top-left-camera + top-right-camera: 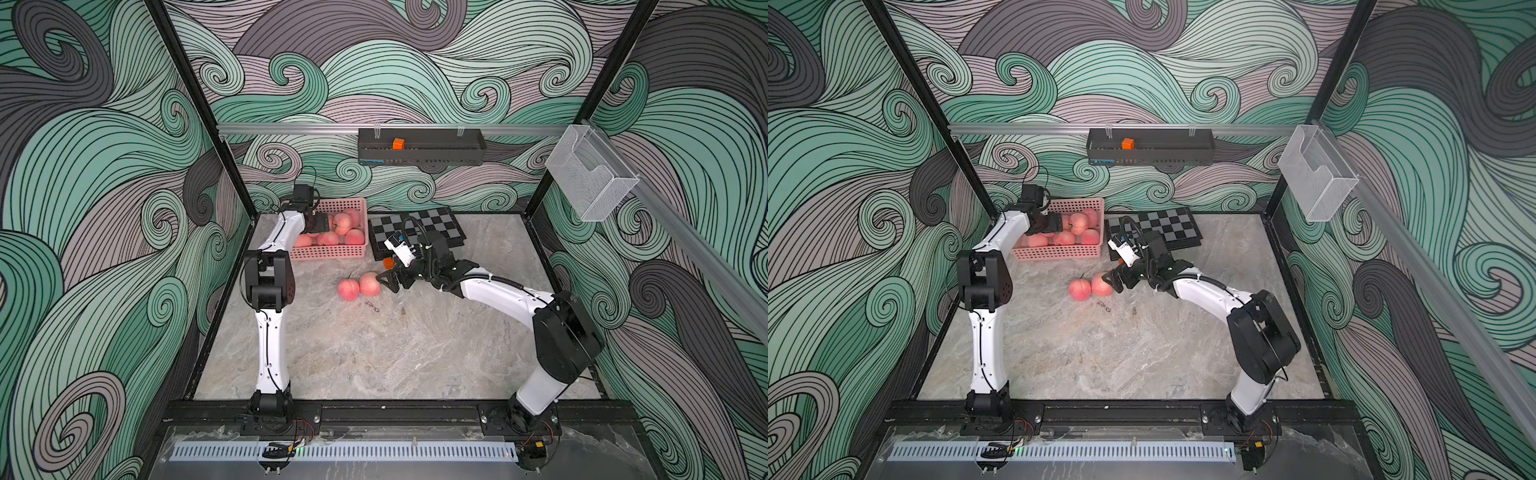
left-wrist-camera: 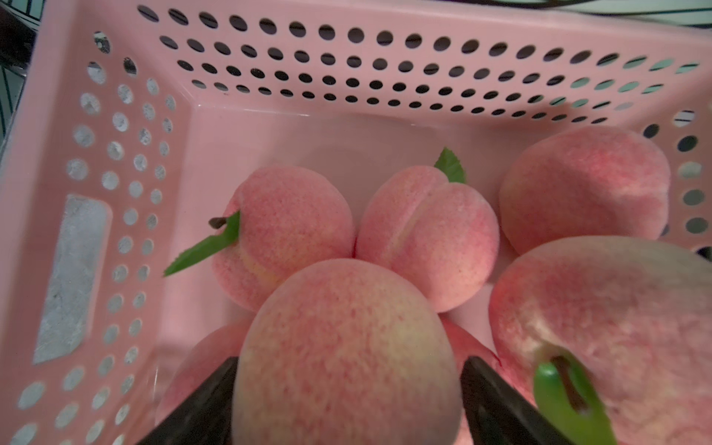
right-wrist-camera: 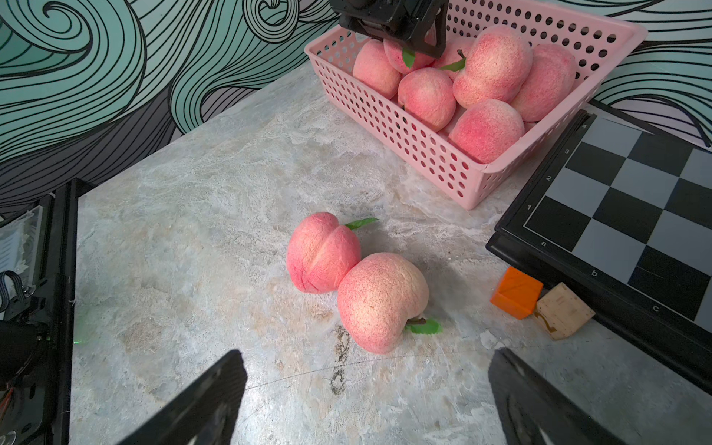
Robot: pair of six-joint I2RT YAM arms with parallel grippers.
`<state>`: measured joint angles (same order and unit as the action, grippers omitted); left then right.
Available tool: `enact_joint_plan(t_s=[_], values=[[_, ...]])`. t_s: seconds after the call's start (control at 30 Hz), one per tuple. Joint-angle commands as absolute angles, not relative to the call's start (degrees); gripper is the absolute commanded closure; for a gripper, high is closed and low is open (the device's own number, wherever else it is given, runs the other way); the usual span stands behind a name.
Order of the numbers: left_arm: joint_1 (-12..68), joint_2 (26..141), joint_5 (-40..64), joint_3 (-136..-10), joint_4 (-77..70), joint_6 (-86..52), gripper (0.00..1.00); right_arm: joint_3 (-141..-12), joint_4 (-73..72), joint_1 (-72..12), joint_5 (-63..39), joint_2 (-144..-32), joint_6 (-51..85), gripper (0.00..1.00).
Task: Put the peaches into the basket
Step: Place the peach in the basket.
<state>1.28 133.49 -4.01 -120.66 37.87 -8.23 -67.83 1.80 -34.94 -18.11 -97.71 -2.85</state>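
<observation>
Mid-frame: two peaches (image 1: 348,289) touch on table (image 1: 374,353), leaves pointing the same way. R arm bent low, right gripper (image 1: 387,282) splayed, empty, beside them. Farther, upper-left of centre: basket (image 1: 332,251), long axis L–R, w/ more fruit. L arm reaches over it, left gripper (image 1: 323,224) straddles peach (image 2: 346,346), grip unclear.

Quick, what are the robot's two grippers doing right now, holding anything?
Left gripper: fingers flank a peach inside the basket; gripping or released cannot be told.
Right gripper: open, empty, near a loose peach on the table.
</observation>
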Motion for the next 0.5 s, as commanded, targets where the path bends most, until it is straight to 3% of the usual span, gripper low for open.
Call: enact_joint_plan(t_s=[0.0,0.47], values=[[1.06,125.85,-2.99,-119.27,39.79,-9.16,0.12,-66.82,1.69,-35.38,-18.01,-95.97,-4.23,0.01],[5.11,103.86,3.48,-98.5,47.03,-13.93,0.11,-67.3,6.16,-41.17,-14.64,-91.94,-3.17,0.01]])
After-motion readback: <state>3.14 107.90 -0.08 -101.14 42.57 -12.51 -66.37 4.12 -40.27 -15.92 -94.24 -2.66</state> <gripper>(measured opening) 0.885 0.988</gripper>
